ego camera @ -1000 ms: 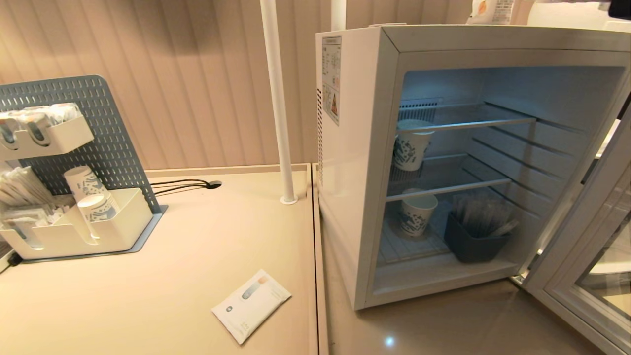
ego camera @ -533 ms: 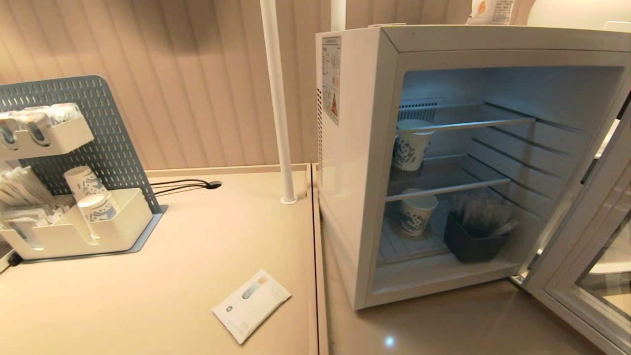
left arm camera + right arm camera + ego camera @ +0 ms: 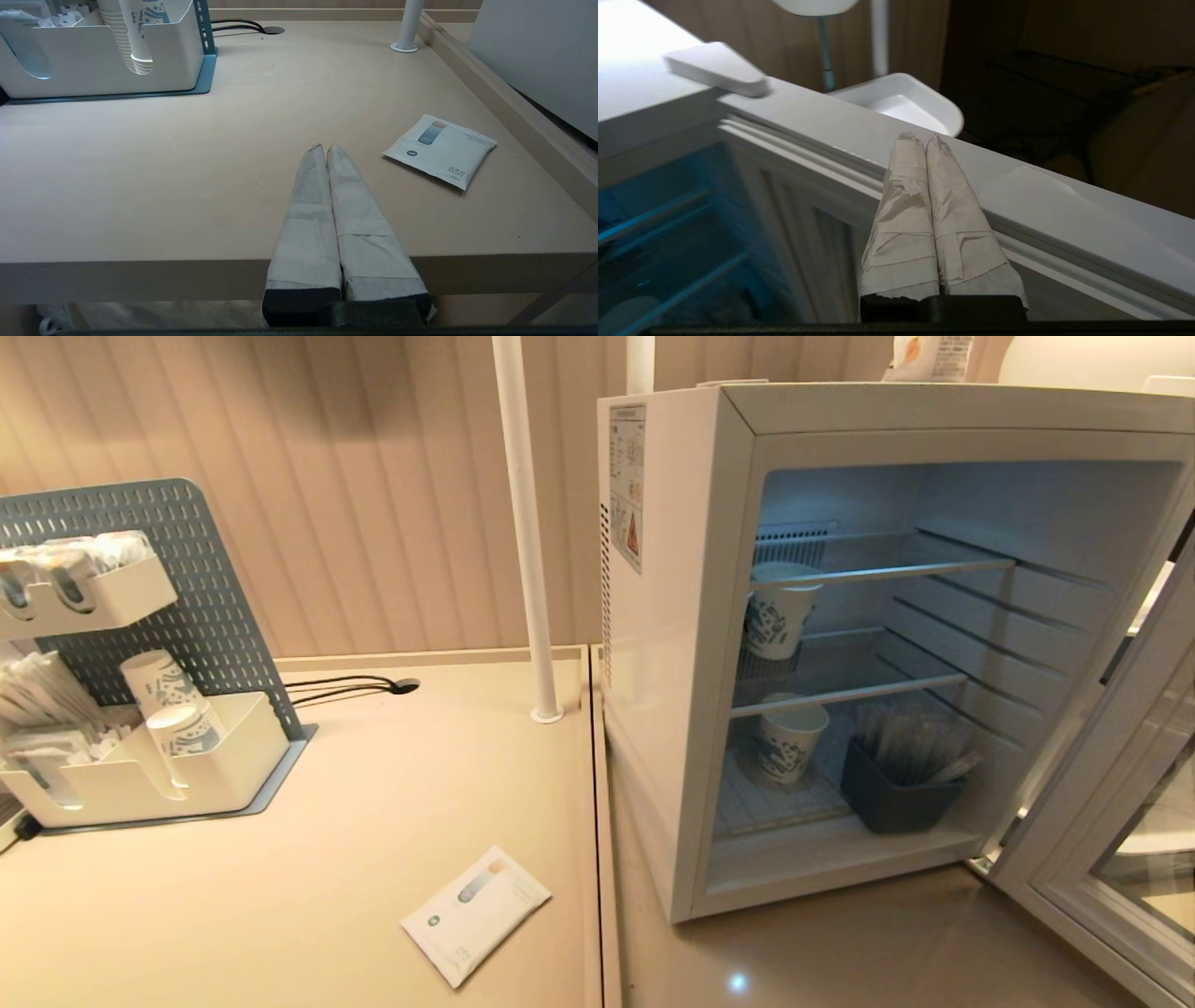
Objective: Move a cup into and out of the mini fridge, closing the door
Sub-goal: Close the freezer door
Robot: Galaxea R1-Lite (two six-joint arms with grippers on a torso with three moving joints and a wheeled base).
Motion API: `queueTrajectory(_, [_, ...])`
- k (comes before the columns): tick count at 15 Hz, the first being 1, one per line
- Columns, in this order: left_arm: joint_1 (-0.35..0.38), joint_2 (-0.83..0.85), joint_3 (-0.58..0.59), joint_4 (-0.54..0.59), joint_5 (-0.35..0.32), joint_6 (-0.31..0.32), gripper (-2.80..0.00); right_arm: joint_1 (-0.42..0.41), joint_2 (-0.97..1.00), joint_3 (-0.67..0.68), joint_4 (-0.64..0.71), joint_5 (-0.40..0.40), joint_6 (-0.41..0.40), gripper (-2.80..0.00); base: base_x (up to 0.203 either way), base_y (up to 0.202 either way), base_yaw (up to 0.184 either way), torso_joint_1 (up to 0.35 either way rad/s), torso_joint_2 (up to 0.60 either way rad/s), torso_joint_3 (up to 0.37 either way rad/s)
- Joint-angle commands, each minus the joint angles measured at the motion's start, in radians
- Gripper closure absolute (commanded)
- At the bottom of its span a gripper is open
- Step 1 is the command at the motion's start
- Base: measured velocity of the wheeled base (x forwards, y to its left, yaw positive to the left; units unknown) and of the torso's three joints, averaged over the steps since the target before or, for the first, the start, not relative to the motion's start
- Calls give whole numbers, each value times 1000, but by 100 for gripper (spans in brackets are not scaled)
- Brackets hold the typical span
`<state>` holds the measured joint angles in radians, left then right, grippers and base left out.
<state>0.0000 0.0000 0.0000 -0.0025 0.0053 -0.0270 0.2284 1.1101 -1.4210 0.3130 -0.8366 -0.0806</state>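
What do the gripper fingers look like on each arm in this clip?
Both look alike. The left gripper and the right gripper each have two long tapered fingers wrapped in pale grey-white tape, wrinkled and frayed at the tips, on a black base. No cables or markings show, and neither arm appears in the head view.

Dark object gone from top right corner above mini fridge (image 3: pixel 672 644)

Matt wood-look table (image 3: pixel 308 896), glossy white mini fridge (image 3: pixel 658 709) with clear glass shelves (image 3: pixel 840 695), paper-wrapped fingers (image 3: pixel 345 205).
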Motion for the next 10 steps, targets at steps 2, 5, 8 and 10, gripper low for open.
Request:
queueTrajectory(2, [0, 2, 0, -1, 1, -1, 0, -124, -150, 165, -26, -14, 1, 0, 0, 0, 0, 0, 0, 0])
queueTrajectory(5, [0, 2, 0, -1, 1, -1, 0, -216, -264, 332, -103, -16, 2, 0, 0, 0, 0, 0, 0, 0])
queueTrajectory(8, [0, 0, 0, -1, 1, -1, 0, -240, -350, 420, -138, -14, 7, 0, 0, 0, 0, 0, 0, 0])
queueTrajectory(10, [0, 2, 0, -1, 1, -1, 0, -241, -388, 468, -139, -12, 8, 0, 0, 0, 0, 0, 0, 0])
